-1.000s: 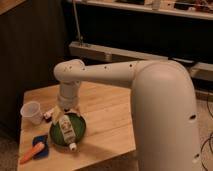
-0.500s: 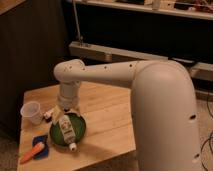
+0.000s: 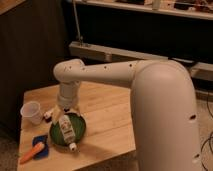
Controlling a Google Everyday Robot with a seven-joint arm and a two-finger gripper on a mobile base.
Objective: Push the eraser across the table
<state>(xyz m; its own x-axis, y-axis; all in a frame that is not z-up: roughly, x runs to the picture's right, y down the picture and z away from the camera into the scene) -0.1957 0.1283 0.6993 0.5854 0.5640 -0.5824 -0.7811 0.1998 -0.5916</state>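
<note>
The light-wood table (image 3: 111,125) stands in front of me. My arm reaches over its left part, and my gripper (image 3: 64,111) hangs well above the tabletop at the far edge of the green plate (image 3: 80,132). A small dark-and-white piece (image 3: 48,115) shows just left of the gripper, between it and the cup. It may be one end of the eraser, and the rest is hidden behind the gripper.
A white bottle with a label (image 3: 66,129) lies on the green plate. A clear plastic cup (image 3: 31,112) stands at the left edge. A blue block (image 3: 40,146) and an orange carrot-like piece (image 3: 30,153) lie at the front left corner. A dark cabinet stands behind the table.
</note>
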